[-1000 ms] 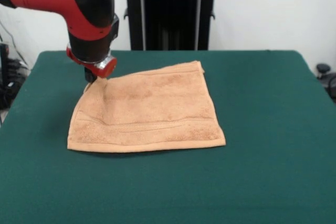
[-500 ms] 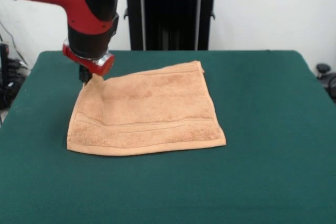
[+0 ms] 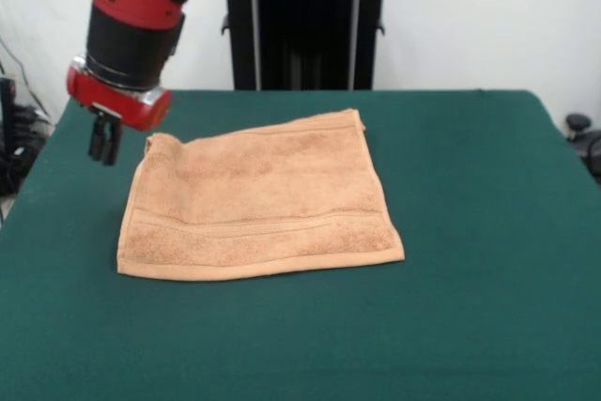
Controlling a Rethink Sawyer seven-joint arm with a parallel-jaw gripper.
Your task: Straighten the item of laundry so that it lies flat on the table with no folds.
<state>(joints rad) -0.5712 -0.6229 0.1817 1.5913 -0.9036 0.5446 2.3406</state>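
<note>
One towel (image 3: 258,199) lies on the table (image 3: 470,307); the hand (image 3: 103,143) hangs beside it.

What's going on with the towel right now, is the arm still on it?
No. The claw hangs clear of the towel, off its far corner on the picture's left, holding nothing. A second ago it was pinching that corner. The tan towel lies spread on the green table, mostly flat, but that released corner is still slightly bunched and raised. The banded edge faces the camera and looks smooth. Whether the claw is open I cannot tell.
</note>
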